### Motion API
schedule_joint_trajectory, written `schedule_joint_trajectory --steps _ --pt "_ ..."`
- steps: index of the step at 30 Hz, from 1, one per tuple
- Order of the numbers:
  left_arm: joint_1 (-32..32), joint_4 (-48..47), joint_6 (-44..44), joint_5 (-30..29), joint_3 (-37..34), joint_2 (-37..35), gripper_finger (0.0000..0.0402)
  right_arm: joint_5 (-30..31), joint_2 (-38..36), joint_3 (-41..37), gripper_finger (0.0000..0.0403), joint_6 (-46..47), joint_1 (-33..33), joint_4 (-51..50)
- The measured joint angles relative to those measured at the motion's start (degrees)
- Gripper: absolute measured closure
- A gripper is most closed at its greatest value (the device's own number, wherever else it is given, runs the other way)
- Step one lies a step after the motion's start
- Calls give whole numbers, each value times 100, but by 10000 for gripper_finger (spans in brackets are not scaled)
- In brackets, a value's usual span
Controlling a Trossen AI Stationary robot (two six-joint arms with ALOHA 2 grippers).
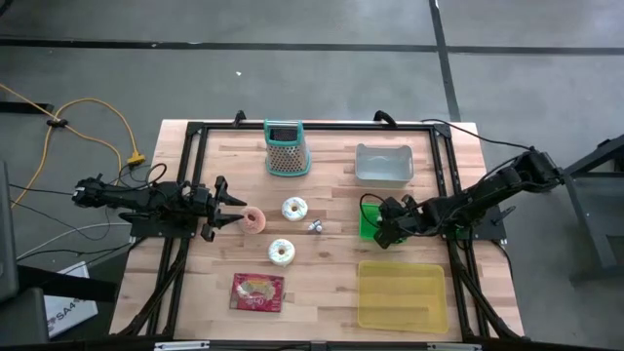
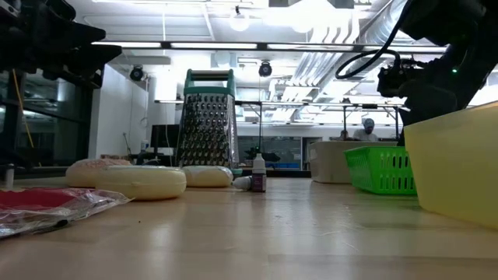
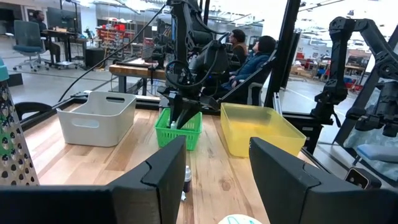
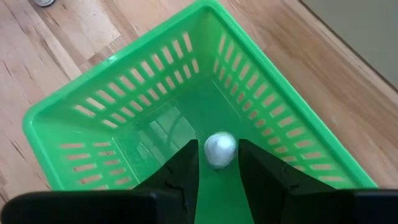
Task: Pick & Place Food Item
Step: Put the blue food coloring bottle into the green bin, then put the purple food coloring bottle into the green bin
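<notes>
Right gripper (image 4: 219, 163) down inside the green basket (image 4: 93, 106), fingers narrowly parted with a small white-capped bottle just between the tips; cannot tell whether gripped or loose. Basket at the table's (image 1: 331, 292) right-centre, near side of the grey bin (image 1: 383, 164), far side of the yellow tray (image 1: 402, 294). Left gripper (image 1: 234, 207) at the left, jaws part open and empty, just beside the pink doughnut (image 1: 255, 219). Two white doughnuts (image 1: 294, 208) mid-table, a small bottle (image 1: 316, 227) between them and the basket. Grater (image 1: 286, 149) at the far edge, red packet (image 1: 257, 292) at the near edge.
</notes>
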Motion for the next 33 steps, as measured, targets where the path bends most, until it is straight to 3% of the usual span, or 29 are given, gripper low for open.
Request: schedule_joint_trajectory --steps 20,33 --pt "-1 0 0 0 0 0 232 116 -13 2 305 -84 -2 93" --pt "-2 0 0 0 0 0 232 195 -636 2 306 -679 -197 108"
